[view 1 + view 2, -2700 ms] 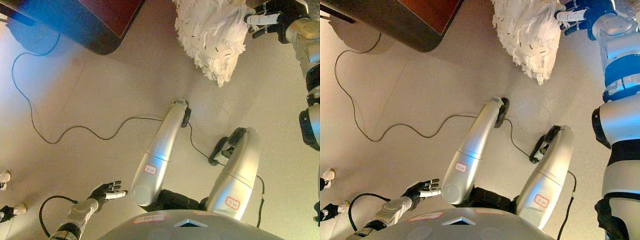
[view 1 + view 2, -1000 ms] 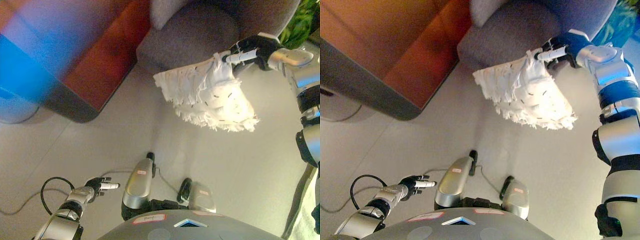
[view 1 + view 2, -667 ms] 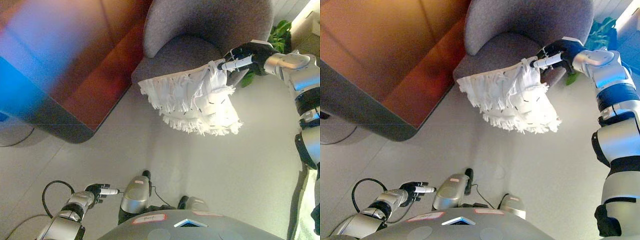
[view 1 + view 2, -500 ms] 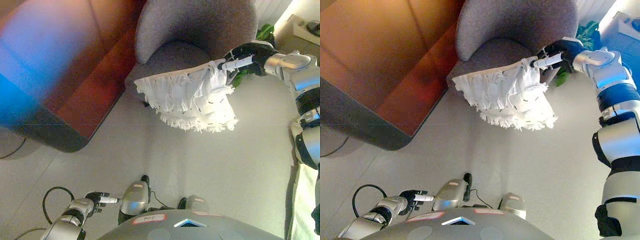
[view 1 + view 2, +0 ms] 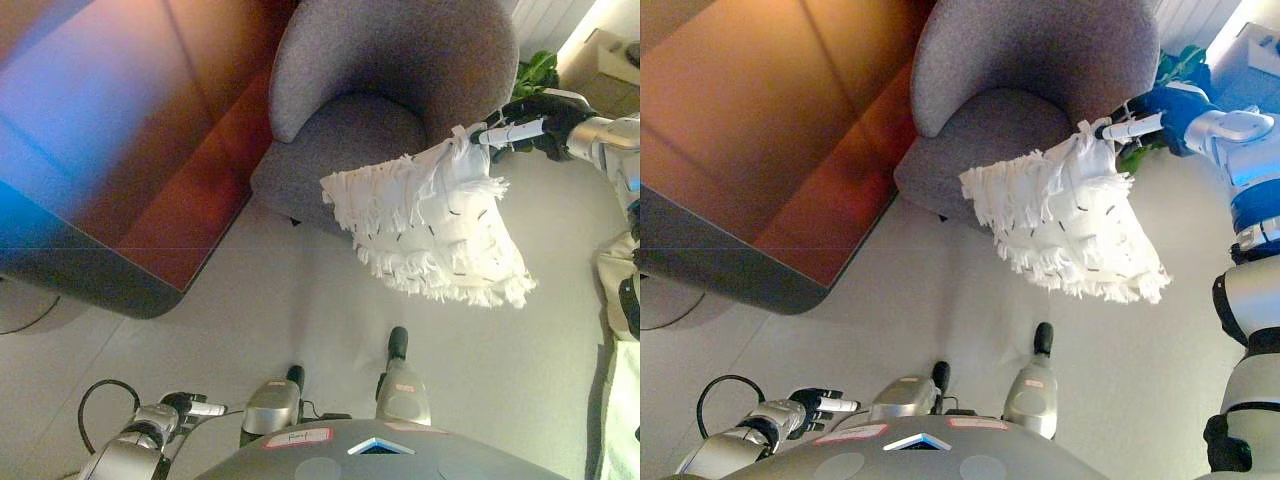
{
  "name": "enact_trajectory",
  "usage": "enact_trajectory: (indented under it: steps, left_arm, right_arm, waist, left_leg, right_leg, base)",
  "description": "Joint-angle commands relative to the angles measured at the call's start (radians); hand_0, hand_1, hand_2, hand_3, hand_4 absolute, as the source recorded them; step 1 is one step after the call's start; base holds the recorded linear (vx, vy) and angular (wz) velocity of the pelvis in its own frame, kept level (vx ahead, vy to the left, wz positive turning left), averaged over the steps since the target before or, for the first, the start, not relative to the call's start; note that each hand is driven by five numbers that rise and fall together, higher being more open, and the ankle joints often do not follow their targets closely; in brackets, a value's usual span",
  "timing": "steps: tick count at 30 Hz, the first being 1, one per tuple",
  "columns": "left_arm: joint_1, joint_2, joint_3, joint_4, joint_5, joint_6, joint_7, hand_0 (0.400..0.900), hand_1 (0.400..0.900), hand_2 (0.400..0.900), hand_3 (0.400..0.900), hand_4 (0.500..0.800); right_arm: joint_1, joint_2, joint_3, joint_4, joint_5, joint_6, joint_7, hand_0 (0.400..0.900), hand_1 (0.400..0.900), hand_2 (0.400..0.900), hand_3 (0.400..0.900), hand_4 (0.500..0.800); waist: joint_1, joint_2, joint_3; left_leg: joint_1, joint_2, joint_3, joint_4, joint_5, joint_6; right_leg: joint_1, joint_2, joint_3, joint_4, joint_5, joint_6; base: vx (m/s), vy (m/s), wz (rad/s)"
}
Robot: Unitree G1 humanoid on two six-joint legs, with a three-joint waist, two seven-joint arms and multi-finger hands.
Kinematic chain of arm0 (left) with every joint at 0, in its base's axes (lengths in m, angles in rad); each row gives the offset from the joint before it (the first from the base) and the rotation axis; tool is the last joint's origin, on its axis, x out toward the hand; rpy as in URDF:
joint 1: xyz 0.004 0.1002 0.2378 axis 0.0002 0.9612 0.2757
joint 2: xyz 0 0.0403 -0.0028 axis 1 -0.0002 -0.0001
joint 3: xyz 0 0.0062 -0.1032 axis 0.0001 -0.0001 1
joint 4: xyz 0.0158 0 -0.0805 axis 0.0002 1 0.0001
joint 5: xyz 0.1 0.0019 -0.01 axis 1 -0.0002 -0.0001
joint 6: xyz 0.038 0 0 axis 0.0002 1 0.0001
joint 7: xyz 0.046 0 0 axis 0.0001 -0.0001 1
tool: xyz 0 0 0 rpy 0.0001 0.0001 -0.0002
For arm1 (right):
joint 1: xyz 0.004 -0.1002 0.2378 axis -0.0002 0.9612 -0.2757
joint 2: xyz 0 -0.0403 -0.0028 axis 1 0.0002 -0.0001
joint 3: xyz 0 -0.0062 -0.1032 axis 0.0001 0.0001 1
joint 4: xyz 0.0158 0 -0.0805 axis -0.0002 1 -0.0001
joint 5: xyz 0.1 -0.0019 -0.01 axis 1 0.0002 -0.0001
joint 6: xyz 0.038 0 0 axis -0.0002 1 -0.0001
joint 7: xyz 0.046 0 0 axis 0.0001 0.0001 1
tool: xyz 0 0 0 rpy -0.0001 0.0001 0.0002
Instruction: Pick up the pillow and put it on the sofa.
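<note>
White fringe: the pillow (image 5: 435, 225) is white, covered in rows of soft fringe with small dark marks, and hangs in the air by one corner.
Change: compared with half a second ago, the pillow now hangs more to the right, in front of the right front edge of the seat, and its lower corner points down over the floor (image 5: 300, 300).
Right hand: the right hand (image 5: 535, 118) is up at the right side, its fingers pinching the top corner of the pillow; one white fingertip (image 5: 505, 130) lies against the cloth.
Left hand: the left hand (image 5: 815, 405) is low at the left, at about table-top height, holding nothing; its fingers are loosely stretched, a white tip pointing right.
Sofa: the sofa (image 5: 395, 90) is a grey round armchair of rough woven cloth with a curved back; its seat holds nothing.
Pillow place: not on the seat, but beside it, overlapping its right front edge in the view.
Table: a dark table (image 5: 120, 170) with a glossy reddish top and rounded corner stands at the left.
Plant: green leaves (image 5: 535, 72) show behind the right hand.
</note>
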Motion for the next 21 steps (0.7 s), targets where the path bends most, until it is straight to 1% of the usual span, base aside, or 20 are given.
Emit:
enact_trajectory:
  steps: [1, 2, 3, 4, 5, 6, 7, 8, 9, 10, 11, 12, 13, 14, 15, 17, 19, 21]
  left_arm:
    - [0.083, 0.079, -0.006, -0.029, 0.027, -0.023, 0.058, 0.900, 0.900, 0.900, 0.900, 0.800]
    - [0.093, 0.073, -0.001, -0.032, 0.037, -0.025, 0.051, 0.900, 0.900, 0.900, 0.900, 0.800]
    - [0.101, 0.069, 0.000, -0.033, 0.039, -0.029, 0.049, 0.900, 0.900, 0.900, 0.900, 0.800]
    - [0.117, 0.057, 0.003, -0.039, 0.028, -0.034, 0.051, 0.900, 0.900, 0.900, 0.900, 0.800]
    - [0.130, 0.045, 0.001, -0.046, 0.016, -0.032, 0.058, 0.900, 0.900, 0.900, 0.900, 0.800]
    - [0.136, 0.036, -0.004, -0.052, 0.015, -0.027, 0.058, 0.900, 0.900, 0.900, 0.900, 0.800]
    - [0.135, 0.028, -0.011, -0.057, 0.022, -0.017, 0.055, 0.900, 0.900, 0.900, 0.900, 0.800]
    - [0.131, 0.019, -0.024, -0.055, 0.023, -0.015, 0.060, 0.900, 0.900, 0.900, 0.900, 0.800]
    - [0.129, 0.012, -0.032, -0.049, 0.020, -0.017, 0.066, 0.900, 0.900, 0.900, 0.900, 0.800]
    - [0.130, 0.008, -0.035, -0.040, 0.022, -0.023, 0.066, 0.900, 0.900, 0.900, 0.900, 0.800]
    - [0.134, 0.005, -0.031, -0.032, 0.022, -0.027, 0.064, 0.900, 0.900, 0.900, 0.900, 0.800]
    - [0.146, 0.001, -0.015, -0.022, 0.040, -0.034, 0.060, 0.900, 0.900, 0.900, 0.900, 0.800]
    - [0.152, 0.004, -0.008, -0.025, 0.047, -0.034, 0.059, 0.900, 0.900, 0.900, 0.900, 0.800]
    - [0.152, 0.006, -0.009, -0.025, 0.040, -0.029, 0.059, 0.900, 0.900, 0.900, 0.900, 0.800]
    - [0.148, 0.005, -0.009, -0.019, 0.032, -0.022, 0.063, 0.900, 0.900, 0.900, 0.900, 0.800]
    - [0.134, 0.003, -0.009, -0.003, 0.031, -0.007, 0.069, 0.900, 0.900, 0.900, 0.900, 0.800]
    - [0.126, -0.002, -0.012, 0.008, 0.042, 0.011, 0.070, 0.900, 0.900, 0.900, 0.900, 0.800]
    - [0.130, -0.009, -0.008, 0.014, 0.031, 0.019, 0.082, 0.900, 0.900, 0.900, 0.900, 0.800]
  right_arm:
    - [-0.276, -0.148, -0.035, -0.029, 0.096, -0.054, -0.014, 0.400, 0.400, 0.400, 0.400, 0.500]
    - [-0.276, -0.145, -0.022, -0.031, 0.090, -0.044, -0.008, 0.400, 0.400, 0.400, 0.400, 0.500]
    - [-0.276, -0.141, -0.010, -0.025, 0.092, -0.041, -0.002, 0.400, 0.400, 0.400, 0.400, 0.500]
    - [-0.273, -0.131, 0.002, -0.011, 0.080, -0.045, 0.011, 0.400, 0.400, 0.400, 0.400, 0.500]
    - [-0.266, -0.123, 0.007, 0.002, 0.067, -0.057, 0.016, 0.400, 0.400, 0.400, 0.400, 0.500]
    - [-0.260, -0.119, 0.010, 0.009, 0.054, -0.059, 0.017, 0.400, 0.400, 0.400, 0.400, 0.500]
    - [-0.252, -0.118, 0.013, 0.011, 0.044, -0.057, 0.001, 0.400, 0.400, 0.400, 0.400, 0.500]
    - [-0.249, -0.120, 0.014, 0.014, 0.036, -0.054, -0.012, 0.400, 0.400, 0.400, 0.400, 0.500]
    - [-0.254, -0.121, 0.018, 0.024, 0.025, -0.055, -0.019, 0.400, 0.400, 0.400, 0.400, 0.500]
    - [-0.265, -0.121, 0.025, 0.032, 0.010, -0.052, -0.026, 0.400, 0.400, 0.400, 0.400, 0.500]
    - [-0.268, -0.119, 0.026, 0.035, 0.006, -0.051, -0.037, 0.400, 0.400, 0.400, 0.400, 0.500]
    - [-0.259, -0.117, 0.016, 0.015, 0.002, -0.041, -0.057, 0.400, 0.400, 0.400, 0.400, 0.500]
    - [-0.256, -0.122, 0.009, -0.010, -0.014, -0.018, -0.061, 0.400, 0.400, 0.400, 0.400, 0.500]
    - [-0.272, -0.132, 0.015, -0.022, -0.019, 0.003, -0.057, 0.400, 0.400, 0.400, 0.400, 0.500]
    - [-0.298, -0.140, 0.030, -0.011, -0.014, 0.010, -0.046, 0.400, 0.400, 0.400, 0.400, 0.500]
    - [-0.359, -0.161, 0.058, 0.051, -0.025, -0.001, -0.008, 0.400, 0.400, 0.400, 0.400, 0.500]
    - [-0.410, -0.191, 0.088, 0.099, -0.023, -0.008, 0.026, 0.400, 0.400, 0.400, 0.400, 0.500]
    - [-0.446, -0.207, 0.114, 0.135, -0.033, -0.022, 0.047, 0.400, 0.400, 0.400, 0.400, 0.500]
  waist:
    - [0.032, -0.058, -0.077]
    - [0.029, -0.050, -0.085]
    - [0.028, -0.053, -0.088]
    - [0.029, -0.058, -0.088]
    - [0.035, -0.067, -0.082]
    - [0.043, -0.076, -0.074]
    - [0.060, -0.079, -0.061]
    - [0.076, -0.085, -0.050]
    - [0.087, -0.077, -0.043]
    - [0.099, -0.064, -0.035]
    - [0.110, -0.051, -0.030]
    - [0.124, -0.036, -0.022]
    - [0.121, -0.039, -0.023]
    - [0.118, -0.042, -0.034]
    - [0.117, -0.042, -0.045]
    - [0.112, -0.040, -0.072]
    - [0.111, -0.042, -0.099]
    - [0.111, -0.042, -0.118]
  left_leg:
    - [0.168, 0.223, 0.051, 0.072, -0.008, -0.116]
    - [0.173, 0.255, 0.063, 0.088, 0.053, -0.136]
    - [0.162, 0.275, 0.083, 0.126, 0.096, -0.146]
    - [0.125, 0.302, 0.107, 0.196, 0.154, -0.152]
    - [0.054, 0.309, 0.114, 0.292, 0.186, -0.140]
    - [-0.017, 0.298, 0.113, 0.357, 0.198, -0.123]
    - [-0.091, 0.266, 0.120, 0.385, 0.189, -0.102]
    - [-0.139, 0.210, 0.127, 0.353, 0.184, -0.085]
    - [-0.147, 0.174, 0.145, 0.281, 0.183, -0.080]
    - [-0.155, 0.149, 0.170, 0.189, 0.208, -0.085]
    - [-0.180, 0.127, 0.179, 0.132, 0.236, -0.091]
    - [-0.219, 0.109, 0.169, 0.110, 0.282, -0.099]
    - [-0.220, 0.112, 0.162, 0.116, 0.290, -0.103]
    - [-0.191, 0.108, 0.161, 0.077, 0.263, -0.100]
    - [-0.162, 0.107, 0.159, 0.026, 0.248, -0.100]
    - [-0.116, 0.130, 0.183, -0.068, 0.254, -0.115]
    - [-0.090, 0.137, 0.181, -0.127, 0.247, -0.127]
    - [-0.072, 0.149, 0.190, -0.170, 0.247, -0.138]
  right_leg:
    - [-0.049, 0.036, 0.011, 0.149, 0.059, -0.006]
    - [-0.043, 0.052, -0.002, 0.169, 0.035, -0.023]
    - [-0.035, 0.056, -0.005, 0.169, 0.027, -0.035]
    - [-0.008, 0.068, -0.012, 0.163, 0.010, -0.059]
    - [0.030, 0.081, -0.013, 0.149, -0.003, -0.084]
    - [0.064, 0.093, -0.013, 0.134, -0.010, -0.101]
    - [0.116, 0.108, -0.023, 0.109, -0.021, -0.113]
    - [0.155, 0.110, -0.039, 0.082, -0.028, -0.114]
    - [0.179, 0.125, -0.048, 0.066, -0.040, -0.113]
    - [0.205, 0.144, -0.055, 0.051, -0.052, -0.114]
    - [0.222, 0.163, -0.057, 0.053, -0.067, -0.118]
    - [0.244, 0.186, -0.047, 0.064, -0.092, -0.127]
    - [0.253, 0.188, -0.045, 0.051, -0.095, -0.130]
    - [0.256, 0.185, -0.048, 0.034, -0.095, -0.129]
    - [0.259, 0.187, -0.052, 0.025, -0.097, -0.129]
    - [0.271, 0.192, -0.070, 0.001, -0.102, -0.127]
    - [0.277, 0.193, -0.084, -0.029, -0.098, -0.123]
    - [0.280, 0.199, -0.100, -0.060, -0.092, -0.120]
  base:
    - [0.38, -0.289, 0.26]
    - [0.26, -0.195, 0.16]
    - [0.28, -0.267, 0.15]
    - [0.30, -0.338, 0.11]
    - [0.34, -0.424, 0.10]
    - [0.33, -0.424, 0.12]
    - [0.32, -0.355, 0.14]
    - [0.31, -0.272, 0.14]
    - [0.28, -0.170, 0.10]
    - [0.27, -0.122, 0.00]
    - [0.30, -0.131, -0.16]
    - [0.26, -0.127, -0.14]
    - [0.24, -0.103, -0.06]
    - [0.18, -0.053, 0.10]
    - [0.21, -0.037, 0.18]
    - [0.22, -0.058, 0.29]
    - [0.17, -0.081, 0.28]
    - [0.12, -0.076, 0.19]
